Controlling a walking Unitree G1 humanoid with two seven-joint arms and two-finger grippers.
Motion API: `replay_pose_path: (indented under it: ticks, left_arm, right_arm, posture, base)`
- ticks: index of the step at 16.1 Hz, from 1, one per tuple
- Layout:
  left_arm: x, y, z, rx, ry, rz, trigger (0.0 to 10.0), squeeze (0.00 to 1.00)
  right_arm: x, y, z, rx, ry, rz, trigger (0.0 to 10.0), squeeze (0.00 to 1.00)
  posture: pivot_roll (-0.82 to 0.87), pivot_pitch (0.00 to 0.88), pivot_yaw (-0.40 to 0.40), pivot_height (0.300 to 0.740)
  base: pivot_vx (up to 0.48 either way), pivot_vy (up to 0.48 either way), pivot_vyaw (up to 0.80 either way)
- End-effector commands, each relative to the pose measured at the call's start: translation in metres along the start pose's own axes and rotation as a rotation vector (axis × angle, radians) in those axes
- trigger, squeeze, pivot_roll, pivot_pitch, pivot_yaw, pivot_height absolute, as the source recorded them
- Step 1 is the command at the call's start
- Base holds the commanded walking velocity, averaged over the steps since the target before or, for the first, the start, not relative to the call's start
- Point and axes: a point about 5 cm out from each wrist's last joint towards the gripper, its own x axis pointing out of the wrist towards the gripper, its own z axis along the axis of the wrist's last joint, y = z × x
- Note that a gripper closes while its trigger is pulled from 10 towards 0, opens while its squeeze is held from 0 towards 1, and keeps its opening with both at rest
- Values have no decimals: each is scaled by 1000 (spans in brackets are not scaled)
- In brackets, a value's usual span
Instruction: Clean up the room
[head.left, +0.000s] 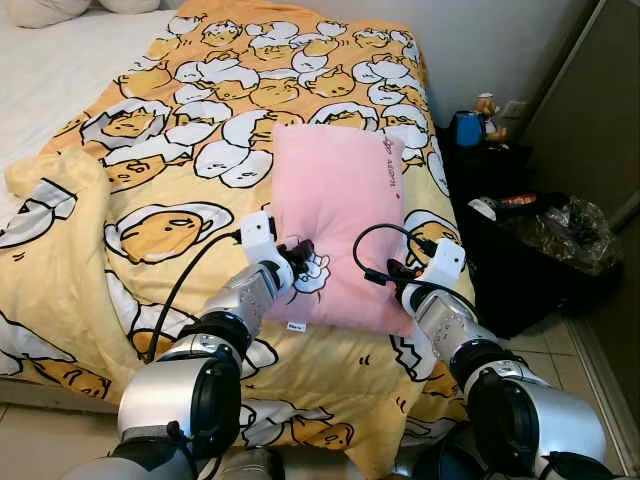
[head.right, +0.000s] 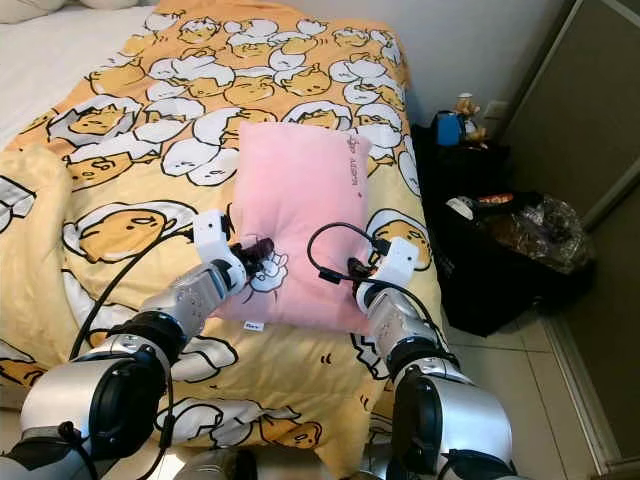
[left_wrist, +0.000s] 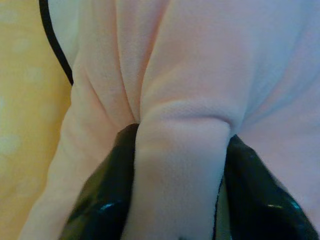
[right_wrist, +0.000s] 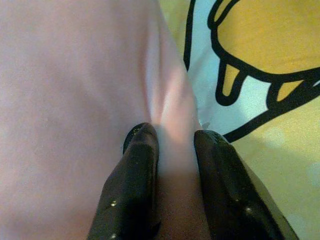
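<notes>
Evidently both arms are gripping the soft pink rectangular pillow (head.left: 335, 215) lying on the yellow egg-print bedspread (head.left: 180, 120): left pincer (left_wrist: 180, 165) and right pincer (right_wrist: 175, 150) are each pinching a near-edge fold, probably for lifting it evenly.

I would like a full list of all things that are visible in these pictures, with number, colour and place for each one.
pillow: one, pink, lying on the blanket near the foot of the bed
blanket: one, yellow with white and orange cartoon egg prints, spread over the bed
sheet: one, white, bare part of the bed left of the blanket
bin: one, black with a crinkled bag, on the floor right of the bed
mug: one, blue, on a dark stand by the wall
left gripper: one, black, pinching the pillow's near left edge
right gripper: one, black, pinching the pillow's near right edge
</notes>
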Motion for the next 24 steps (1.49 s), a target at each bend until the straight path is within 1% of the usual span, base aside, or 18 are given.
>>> replay_pose_path:
  ticks: [1,3,4,5,7,9,11,12,13,14,15,17,18,19,20,21,23,24]
  left_arm:
    - [0,0,-15,15,62,9,0,0]
    - [0,1,-14,-10,39,20,0,0]
    - [0,-1,-16,-12,34,16,0,0]
    - [0,-3,-18,-4,36,4,0,0]
    - [1,-7,-18,46,40,-20,0,0]
    - [1,-9,-16,108,34,-30,0,0]
    - [3,-16,-3,100,-20,-55,0,0]
    - [5,-24,7,84,-58,-115,0,0]
    - [5,-37,18,62,-88,-223,0,0]
    - [5,-47,29,69,-118,-306,0,0]
    - [5,-54,44,97,-165,-337,0,0]
    - [-2,-67,91,136,-307,-390,0,0]
    - [-5,-70,101,160,-338,-404,0,0]
    - [-10,-75,118,188,-390,-427,0,0]
    - [-17,-77,136,250,-448,-448,0,0]
    - [-24,-76,146,307,-487,-451,0,0]
    - [-31,-71,154,375,-537,-433,0,0]
    - [-34,-68,160,420,-581,-382,10000,0]
  right_arm:
    - [-2,-6,-15,6,67,-15,0,0]
    - [-3,-5,-18,32,78,-5,0,0]
    - [-2,-2,-18,64,76,-2,0,0]
    - [-1,2,-16,66,71,9,0,0]
    - [0,5,-12,31,61,19,0,0]
    - [0,3,-8,34,42,17,0,0]
    - [1,6,2,7,-1,39,0,0]
    - [2,11,11,-7,-39,69,0,0]
    - [3,17,19,-10,-62,87,0,0]
    - [4,26,25,20,-77,123,0,0]
    - [5,37,41,20,-139,160,0,0]
    - [1,61,91,35,-319,237,0,0]
    - [-1,66,101,28,-355,264,0,0]
    - [-6,73,115,21,-412,295,0,0]
    - [-14,80,134,-23,-501,324,0,0]
    - [-25,84,151,-43,-582,346,0,0]
    - [-33,84,160,-100,-636,348,0,0]
    - [-33,76,158,-177,-647,277,0,0]
  posture:
    - [64,12,-41,740]
    - [57,9,-39,740]
    - [51,1,-34,740]
    - [48,0,-33,740]
    - [53,0,-31,740]
    - [59,0,-28,740]
    - [61,0,-18,740]
    - [60,0,-14,740]
    - [56,0,-9,740]
    - [51,0,-5,740]
    - [52,0,-8,740]
    - [47,0,3,740]
    - [47,0,4,740]
    - [49,0,4,740]
    - [45,0,7,740]
    - [38,0,7,740]
    - [31,0,6,740]
    - [32,0,5,740]
  base:
    - [0,0,0]
    - [0,0,0]
    - [0,0,0]
    - [0,0,0]
    - [0,0,0]
    - [0,0,0]
    - [0,0,0]
    - [0,0,0]
    - [0,0,0]
    - [0,0,0]
    - [0,0,0]
    - [0,0,0]
    - [0,0,0]
    - [0,0,0]
    - [0,0,0]
    - [0,0,0]
    - [0,0,0]
    - [0,0,0]
